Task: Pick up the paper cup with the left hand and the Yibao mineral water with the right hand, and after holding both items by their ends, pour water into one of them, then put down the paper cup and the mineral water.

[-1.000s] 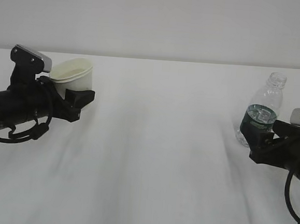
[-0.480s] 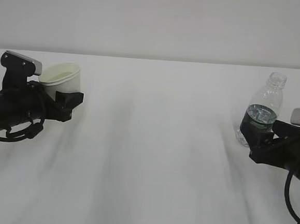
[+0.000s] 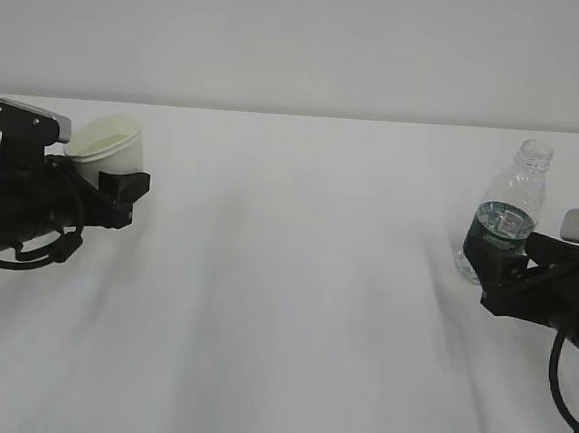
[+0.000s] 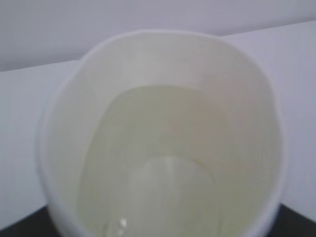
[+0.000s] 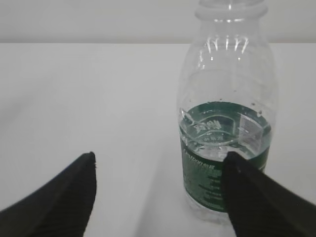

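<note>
**Cup held at left, bottle standing at right**

While the left pincer (image 3: 121, 188) grips the paper cup (image 3: 107, 149) at the far left of the table (image 3: 292, 307), the right pincer (image 3: 491, 263) stands wide, unclasped, around the Yibao mineral water (image 3: 505, 218) at the far right. Cup and bottle are well apart, with bare white tablecloth between them. Behind the table rises a plain pale wall (image 3: 304, 37). From the left wrist, the cup fills the picture, its rim squeezed to an oval, pale liquid inside; the pincer itself shows only at the bottom corners. From the right wrist, the bottle stands upright just beside one black finger (image 5: 256, 197), water level within the green label.
</note>
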